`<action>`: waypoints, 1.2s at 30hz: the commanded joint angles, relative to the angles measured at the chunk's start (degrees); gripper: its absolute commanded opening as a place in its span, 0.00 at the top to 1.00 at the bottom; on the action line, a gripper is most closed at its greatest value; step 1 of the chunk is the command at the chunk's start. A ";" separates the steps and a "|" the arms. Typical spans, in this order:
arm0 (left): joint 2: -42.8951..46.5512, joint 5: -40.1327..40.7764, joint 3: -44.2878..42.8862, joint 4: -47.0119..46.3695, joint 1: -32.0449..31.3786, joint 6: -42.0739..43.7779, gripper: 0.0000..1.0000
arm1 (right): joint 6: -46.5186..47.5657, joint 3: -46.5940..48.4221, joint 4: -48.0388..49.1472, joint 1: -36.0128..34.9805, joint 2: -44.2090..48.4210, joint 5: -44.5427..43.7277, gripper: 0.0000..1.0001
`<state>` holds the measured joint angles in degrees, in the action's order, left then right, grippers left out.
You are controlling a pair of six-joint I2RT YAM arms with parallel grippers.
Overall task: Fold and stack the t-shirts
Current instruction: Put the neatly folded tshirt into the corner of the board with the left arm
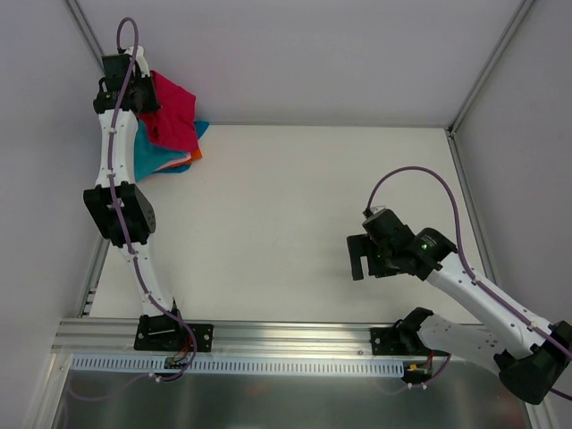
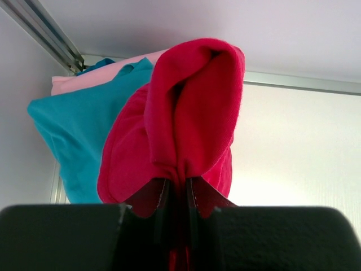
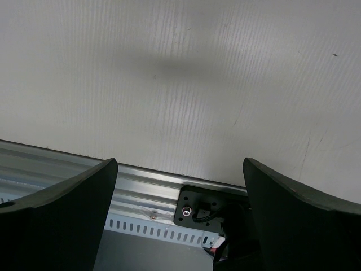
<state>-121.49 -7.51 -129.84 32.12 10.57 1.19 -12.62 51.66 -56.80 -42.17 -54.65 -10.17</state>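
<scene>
The left gripper [image 2: 178, 197] was pinched tight on a fold of the red shirt [image 2: 186, 118], its fingers [image 2: 161, 199] pressed together with the cloth bunched between them. In the overhead view that arm reached out to about eleven o'clock, to the far left corner of the table [image 1: 295, 206], where the red shirt lay draped over the rest of the pile. Beneath and beside it sat the teal shirt [image 2: 79, 130], with a strip of the pink shirt [image 2: 84, 79] behind it and an orange edge [image 1: 197, 154] peeking out on the table side. The right gripper [image 1: 357, 259] hung over bare tabletop at roughly four o'clock — well apart from the clothes — with its fingers [image 3: 56, 220] spread wide and nothing between them.
</scene>
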 commanded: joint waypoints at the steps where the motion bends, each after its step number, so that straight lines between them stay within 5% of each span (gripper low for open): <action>1: 1.08 -0.14 -4.63 -1.27 0.51 -0.49 1.00 | 0.14 1.16 0.11 0.34 -0.37 0.24 0.00; 24: 0.03 -3.21 -9.90 0.49 -1.78 -5.41 1.00 | -0.65 -2.17 2.92 0.42 0.16 1.91 0.01; 36: 0.56 0.39 -2.78 1.72 0.24 -4.18 1.00 | 0.05 -3.58 2.65 0.78 0.87 1.12 0.01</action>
<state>-122.63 -8.40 -132.94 34.79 9.74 -3.25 -12.78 48.40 -54.43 -41.93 -54.39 -8.34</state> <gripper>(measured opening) 0.080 0.993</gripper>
